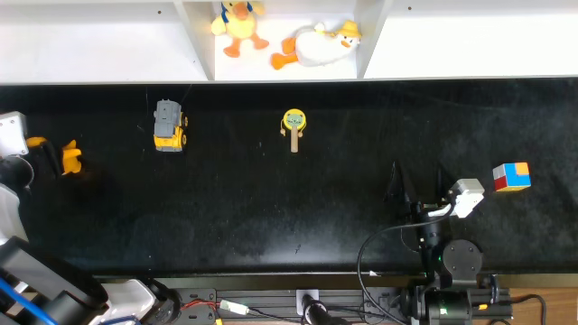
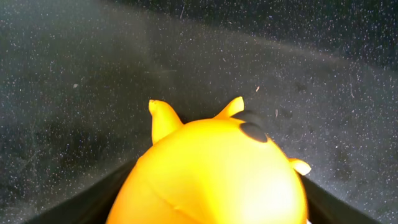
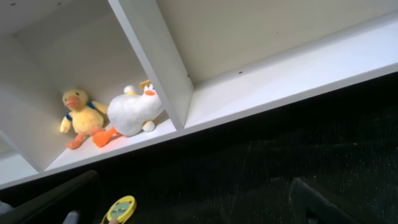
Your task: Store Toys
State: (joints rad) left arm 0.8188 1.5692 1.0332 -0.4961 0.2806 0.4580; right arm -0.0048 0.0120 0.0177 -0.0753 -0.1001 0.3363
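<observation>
A rounded yellow toy [image 2: 211, 174] with small pointed tips and a black spot sits between the dark fingers of my left gripper [image 1: 54, 153], which is closing on it above the black tabletop at the far left. My right gripper [image 1: 417, 185] stands open over the right half of the table with nothing between its fingers [image 3: 62, 199]. On the table lie a yellow-and-grey toy truck [image 1: 168, 125], a round yellow toy with a handle [image 1: 294, 126] [image 3: 119, 210], and a coloured cube [image 1: 511, 177]. A yellow duck plush [image 1: 239, 23] [image 3: 78, 115] and a white duck plush [image 1: 316, 45] [image 3: 132, 112] rest in the middle shelf compartment.
A white shelf unit [image 1: 379, 41] runs along the table's far edge, with dividers [image 3: 158, 62] on both sides of the middle compartment. Cables and the arm bases [image 1: 452, 262] line the near edge. The black tabletop [image 1: 271, 208] between the toys is bare.
</observation>
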